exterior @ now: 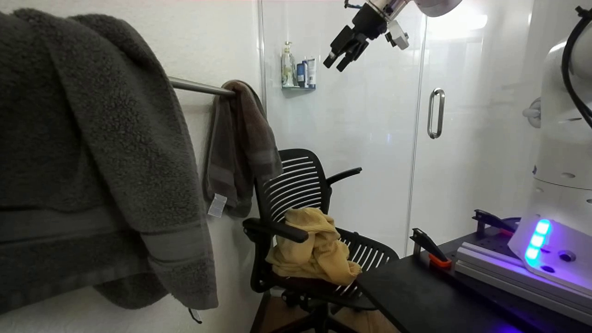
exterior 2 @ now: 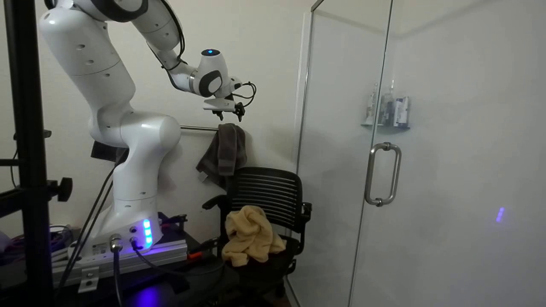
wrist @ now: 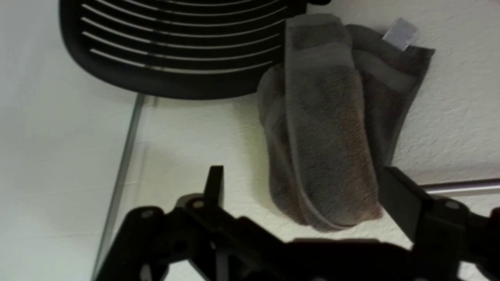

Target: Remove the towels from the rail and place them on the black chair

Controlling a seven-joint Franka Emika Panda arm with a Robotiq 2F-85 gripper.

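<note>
A small grey-brown towel hangs folded over the end of the metal rail; the towel shows in both exterior views and in the wrist view. A large dark grey towel hangs nearer the camera in an exterior view. A yellow cloth lies crumpled on the seat of the black chair. My gripper is open and empty, above the small towel. In the wrist view the small towel's folded top shows between the spread fingers.
A glass shower door with a metal handle stands beside the chair. A shelf with bottles is behind the glass. The black robot table with clamps borders the chair. A black post stands in an exterior view.
</note>
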